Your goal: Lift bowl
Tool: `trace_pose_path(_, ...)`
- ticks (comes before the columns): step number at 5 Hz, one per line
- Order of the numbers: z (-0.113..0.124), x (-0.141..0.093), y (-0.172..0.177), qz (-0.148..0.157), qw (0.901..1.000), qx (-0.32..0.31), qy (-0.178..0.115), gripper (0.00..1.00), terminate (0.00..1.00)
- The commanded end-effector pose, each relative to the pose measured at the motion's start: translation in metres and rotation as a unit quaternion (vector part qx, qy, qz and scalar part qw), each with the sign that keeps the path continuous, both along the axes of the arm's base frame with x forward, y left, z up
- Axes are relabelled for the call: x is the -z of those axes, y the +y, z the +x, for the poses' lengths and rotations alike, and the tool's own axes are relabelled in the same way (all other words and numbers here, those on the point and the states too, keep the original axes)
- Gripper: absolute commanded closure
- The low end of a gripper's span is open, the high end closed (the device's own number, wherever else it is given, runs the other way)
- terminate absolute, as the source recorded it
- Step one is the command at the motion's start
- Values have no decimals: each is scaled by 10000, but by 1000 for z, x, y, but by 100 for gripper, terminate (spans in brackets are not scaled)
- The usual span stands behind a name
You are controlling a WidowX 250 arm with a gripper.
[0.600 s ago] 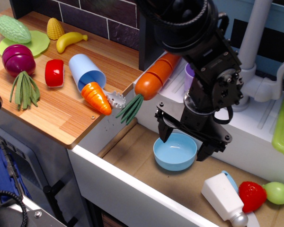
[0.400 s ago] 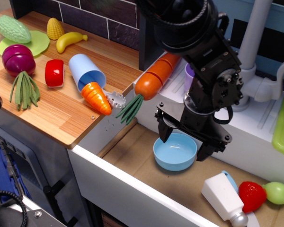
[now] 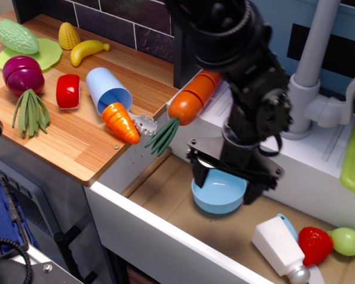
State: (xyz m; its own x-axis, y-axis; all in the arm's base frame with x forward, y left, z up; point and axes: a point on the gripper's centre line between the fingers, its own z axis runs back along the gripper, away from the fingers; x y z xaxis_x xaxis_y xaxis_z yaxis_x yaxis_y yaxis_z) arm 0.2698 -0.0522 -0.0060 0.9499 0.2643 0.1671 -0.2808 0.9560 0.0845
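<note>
The small light blue bowl [image 3: 216,200] sits upright on the brown floor of the sink basin [image 3: 165,195], near its left end. My black gripper [image 3: 226,187] reaches down from above and is open. One finger [image 3: 199,173] stands at the bowl's left rim and the other [image 3: 254,190] at its right rim, so the bowl's far half lies between them. Whether the fingers touch the rim I cannot tell. The bowl rests on the sink floor.
A light blue tumbler [image 3: 109,89] lies on its side on the wooden counter [image 3: 77,148] beside a small carrot [image 3: 121,121]. A large carrot [image 3: 191,97] leans on the sink edge. A white bottle [image 3: 280,245], strawberry [image 3: 315,244] and green ball [image 3: 346,241] lie at the sink's right. The faucet [image 3: 315,65] stands behind.
The arm has shifted a little left and lower, so the open fingers now sit closer around the bowl. The bowl has not moved.
</note>
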Motion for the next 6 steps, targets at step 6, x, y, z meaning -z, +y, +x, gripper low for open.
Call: trace_pose_path(6, 29, 32, 28, -270, 9624, -2703, 30, 0, 0)
